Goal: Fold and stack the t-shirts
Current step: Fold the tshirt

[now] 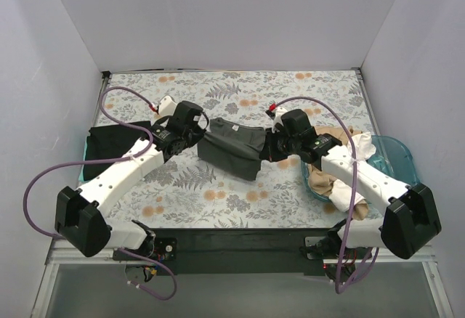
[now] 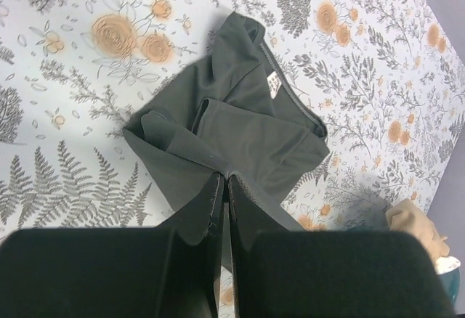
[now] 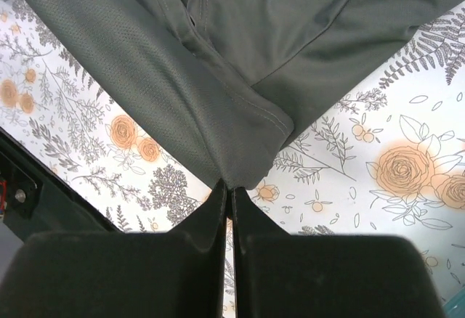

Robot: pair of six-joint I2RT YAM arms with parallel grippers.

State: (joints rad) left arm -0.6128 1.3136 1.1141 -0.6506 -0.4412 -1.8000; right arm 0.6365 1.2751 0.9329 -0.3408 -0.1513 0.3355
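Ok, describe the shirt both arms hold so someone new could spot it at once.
On the floral table covering, look at the middle. The dark grey t-shirt is bunched there, each end pinched by the left fingers and right fingers. Unlike the black t-shirt far left and the tan t-shirt by the teal tub, it alone is held.

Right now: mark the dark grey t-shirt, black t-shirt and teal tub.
dark grey t-shirt (image 1: 234, 151), top external view, middle of the bunched body.
black t-shirt (image 1: 109, 141), top external view, middle of the exposed fabric.
teal tub (image 1: 399, 160), top external view, bare right wall.
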